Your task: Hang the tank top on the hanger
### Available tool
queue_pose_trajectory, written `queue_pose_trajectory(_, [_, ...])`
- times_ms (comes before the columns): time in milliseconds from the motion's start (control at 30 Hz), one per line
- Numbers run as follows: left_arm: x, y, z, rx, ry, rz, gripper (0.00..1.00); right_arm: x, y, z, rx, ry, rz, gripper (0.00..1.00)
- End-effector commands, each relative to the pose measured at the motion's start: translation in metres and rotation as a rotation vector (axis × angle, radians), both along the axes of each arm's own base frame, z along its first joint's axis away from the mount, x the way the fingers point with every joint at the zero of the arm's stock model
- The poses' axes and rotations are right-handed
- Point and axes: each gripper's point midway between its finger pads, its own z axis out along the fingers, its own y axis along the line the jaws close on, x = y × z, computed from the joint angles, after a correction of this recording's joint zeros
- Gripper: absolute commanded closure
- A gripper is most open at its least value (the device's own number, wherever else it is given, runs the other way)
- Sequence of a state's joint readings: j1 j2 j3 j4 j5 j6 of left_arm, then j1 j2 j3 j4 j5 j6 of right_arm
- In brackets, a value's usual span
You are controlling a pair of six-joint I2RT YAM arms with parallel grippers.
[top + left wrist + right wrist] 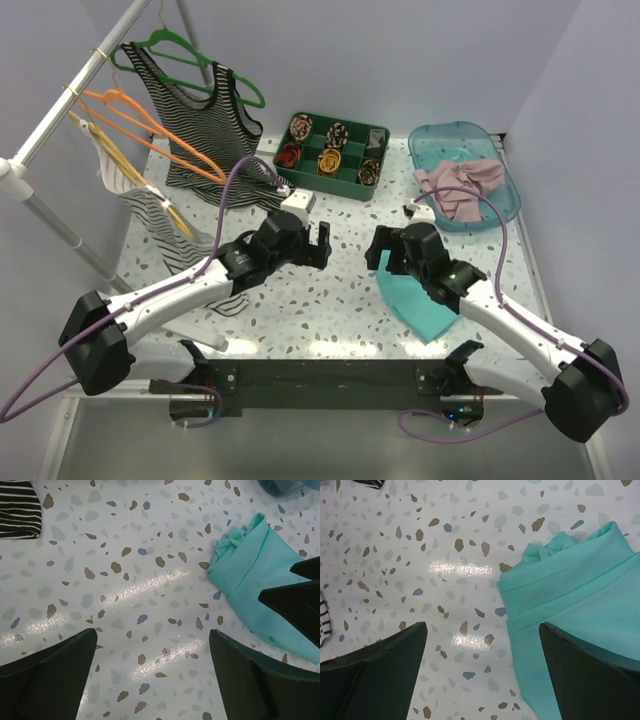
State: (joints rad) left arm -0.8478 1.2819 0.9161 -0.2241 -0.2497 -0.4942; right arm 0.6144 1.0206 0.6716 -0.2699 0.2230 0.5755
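Hovering over the middle of the speckled counter (330, 300), the left tool (322, 246) and the right tool (378, 250) both stand released and empty, their jaws wide apart in the two wrist views, the left over bare surface, the right partly over the teal cloth. By that showing, the task appears to be at its very first step, with nothing picked up yet.

The tank top (460, 188) lies crumpled in the blue tray (450, 128) at the far right, well apart from the hanger (150, 125), which hangs on the rail (60, 110) at the far left. The next move likely calls for the right tool to reach back to the tray and take the fabric near a shoulder strap, so the neck opening can be spread for the hanger.

Counted:
- one pink top
- two striped tops (200, 120)
- one teal cloth (415, 295)
- three hangers: orange, green (185, 50) and pale (178, 218)
- one tray
- one green divided box (330, 148)
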Motion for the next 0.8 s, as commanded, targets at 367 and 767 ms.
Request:
queue_pose_trajectory(367, [-0.001, -0.002, 0.021, -0.05, -0.021, 0.012, 0.0, 0.032, 0.051, -0.005, 0.071, 0.058, 0.09, 0.01])
queue_pose_trajectory(767, [-0.003, 0.002, 0.02, -0.032, -0.017, 0.016, 0.0, 0.057, 0.013, -0.077, -0.008, 0.179, -0.049, 0.01])
